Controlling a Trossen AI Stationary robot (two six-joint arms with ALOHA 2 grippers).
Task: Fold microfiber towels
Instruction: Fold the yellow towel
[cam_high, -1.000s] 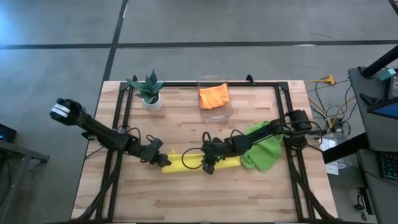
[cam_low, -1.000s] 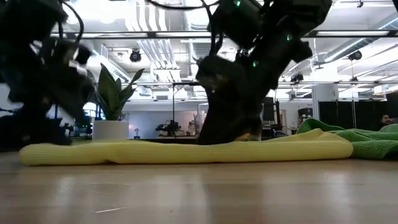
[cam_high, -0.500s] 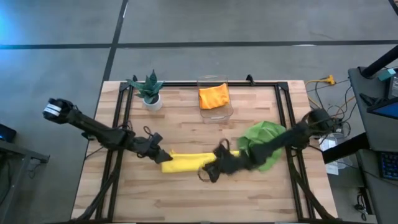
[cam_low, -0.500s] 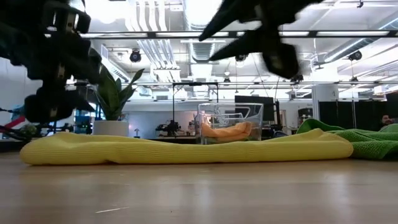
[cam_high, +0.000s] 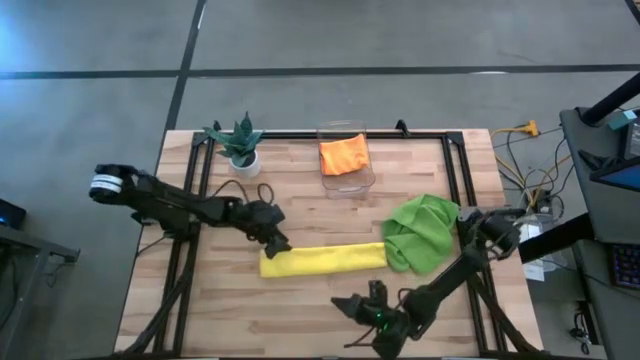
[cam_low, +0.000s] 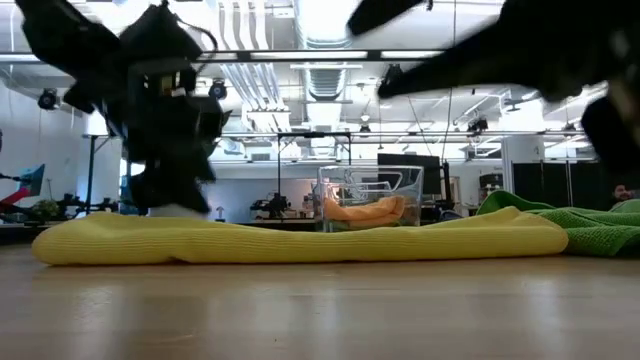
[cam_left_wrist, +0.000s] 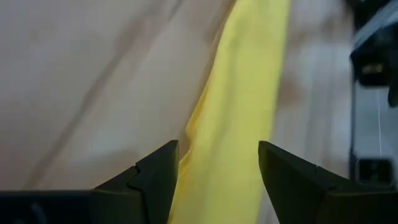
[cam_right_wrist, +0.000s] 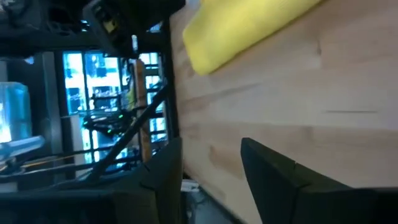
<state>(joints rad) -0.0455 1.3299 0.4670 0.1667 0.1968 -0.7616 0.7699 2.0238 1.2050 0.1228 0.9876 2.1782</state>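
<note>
Yellow towel lying on the tabletop as a long folded strip, flat, nothing gripping it; also showing across the low view and in both wrist views. Taking the yellow towel as landmark from here on.

Green towel sitting crumpled in a heap, touching the yellow towel's right end; also visible at the edge of the low view. Orange towel resting inside the clear bin, well behind the yellow towel, toward the far edge of the tabletop; bin also visible past the strip in the low view.

Left gripper hovering just above and behind the yellow towel's left end, fingers spread apart, holding nothing. Left wrist view looking straight down along the strip between the two dark fingers, gap clear.

Right gripper sitting off the yellow towel, on the near side, over bare wood toward the front edge of the tabletop. Fingers parted in the right wrist view, nothing between them, one finger showing against plain wood with the strip's end farther off.

Potted plant standing well behind the yellow towel's left end, near the far left corner of the tabletop.
</note>
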